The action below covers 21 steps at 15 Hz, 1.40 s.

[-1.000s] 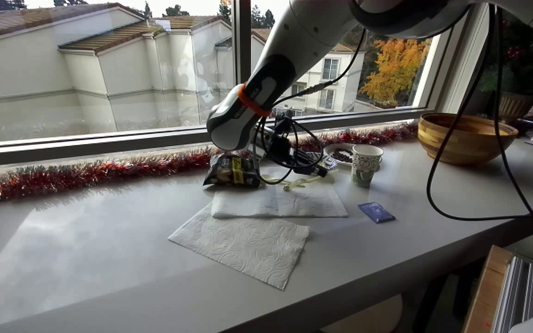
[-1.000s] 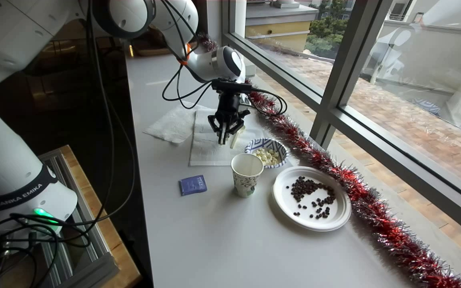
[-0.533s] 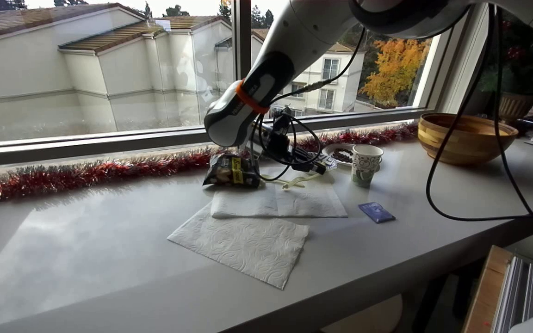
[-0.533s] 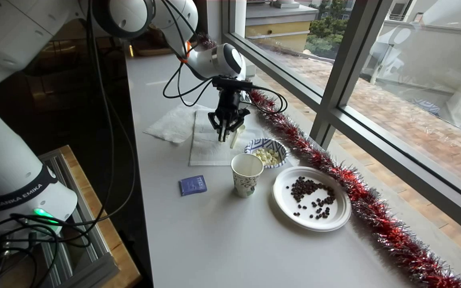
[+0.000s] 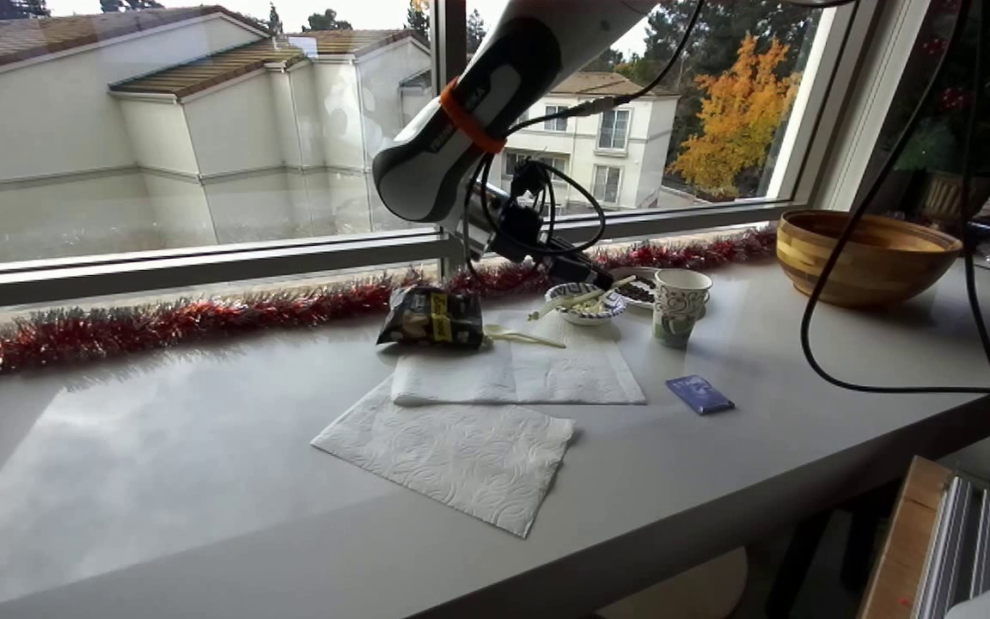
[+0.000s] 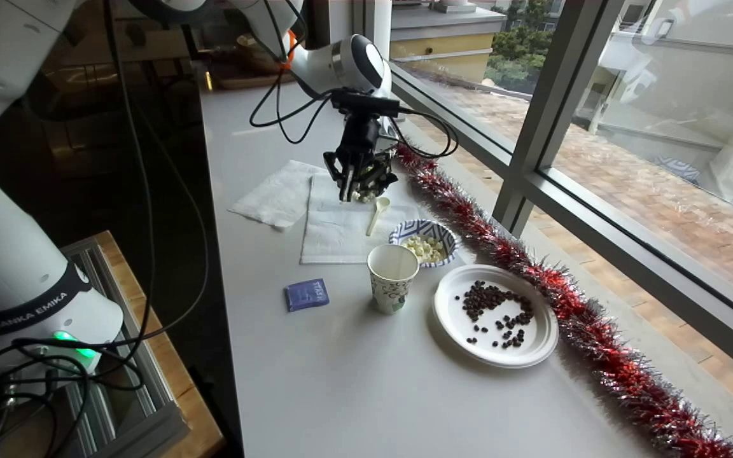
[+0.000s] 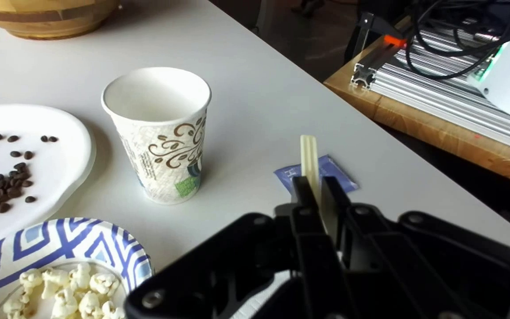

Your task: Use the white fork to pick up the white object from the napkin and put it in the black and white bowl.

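While my gripper [image 7: 314,187] pinches the pale handle of the fork [image 7: 309,155], I see its length line up across the blue-and-white bowl [image 7: 109,241] in an exterior view, held above the table [image 6: 341,381]; from the wrist, gripper and fork sit off to the bowl's side. Popcorn [image 7: 65,302] lies in the bowl; whether the white object rides on the fork's far end I can't tell at this size. The paper cup [image 6: 392,286] is the tall thing near the bowl, upright and hiding a bit of its rim in an exterior view. Just beside the bowl, a plate [image 6: 450,318] holds dark beans [image 6: 486,299]. On the side away from the plate, the napkin [image 6: 335,238] reaches toward the bowl, carrying a spoon [image 6: 376,219]. Farther from the bowl lie the snack bag [image 5: 433,318], beyond the spoon, and a purple packet [image 5: 699,395]. Tinsel [image 6: 564,292] runs near the bowl, and a wooden bowl [image 5: 869,266] stands well apart from it.
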Motion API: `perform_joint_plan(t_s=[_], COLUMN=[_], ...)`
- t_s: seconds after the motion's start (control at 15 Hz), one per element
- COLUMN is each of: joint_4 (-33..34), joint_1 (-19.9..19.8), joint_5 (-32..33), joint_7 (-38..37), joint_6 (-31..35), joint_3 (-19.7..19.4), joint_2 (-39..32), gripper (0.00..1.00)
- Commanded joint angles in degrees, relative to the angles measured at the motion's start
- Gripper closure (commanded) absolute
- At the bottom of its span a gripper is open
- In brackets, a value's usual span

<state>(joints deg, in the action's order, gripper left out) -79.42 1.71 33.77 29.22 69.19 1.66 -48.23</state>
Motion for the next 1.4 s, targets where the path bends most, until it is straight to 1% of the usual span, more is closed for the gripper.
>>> perform_joint_plan(t_s=[0.0,0.13,0.33,0.53,0.6,0.67,0.8,0.87,1.07,1.33], joint_4=[-3.8,-2.7,-0.9,1.1,0.5,0.7,0.6,0.6,2.8,5.4], joint_1=[-2.0,-3.0,-5.2,-7.1,-6.1,-6.6,-6.8,-6.6,-7.0,-8.4], joint_5=[-4.8,-7.3,-10.4,-13.2,-10.6,-10.7,-10.7,-10.7,-13.3,-16.4], joint_7=[-2.3,-3.5,-6.7,-12.2,-8.5,-8.7,-8.6,-8.6,-13.5,-18.1], joint_6=[-3.2,-4.9,-3.6,-2.7,-3.9,-3.7,-3.7,-3.7,-4.7,-5.9], joint_3=[0.8,0.2,-0.6,-2.4,-1.5,-1.8,-1.8,-1.7,-2.8,-4.4], joint_2=[5.7,6.4,7.1,6.7,6.3,6.3,6.2,6.2,4.5,2.9], gripper=[0.97,0.97,0.97,0.97,0.97,0.89,0.89,0.97,0.97,0.97])
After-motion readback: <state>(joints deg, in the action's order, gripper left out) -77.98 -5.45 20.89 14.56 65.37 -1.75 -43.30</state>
